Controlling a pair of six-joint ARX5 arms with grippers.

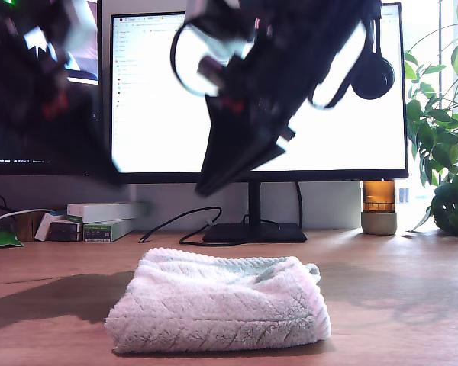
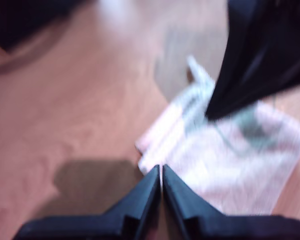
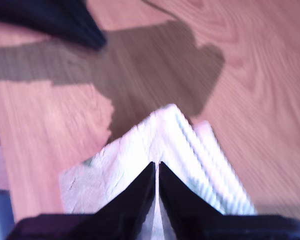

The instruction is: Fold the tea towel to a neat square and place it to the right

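The tea towel (image 1: pixel 217 303) lies folded in a plump bundle on the wooden desk (image 1: pixel 397 305), low and centre in the exterior view, before the monitor (image 1: pixel 252 91). My first gripper (image 2: pixel 161 172) and my second gripper (image 3: pixel 156 170) both hover above it, jaws pressed together, holding nothing.

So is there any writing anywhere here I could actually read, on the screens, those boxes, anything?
None can be read.
Monitor: rows of small text down the page on its screen, too small to read.
Second screen at the exterior view's left: a thin line of text, blurred.
Stacked boxes: printing on their sides, too small.
Tea towel: no label visible.
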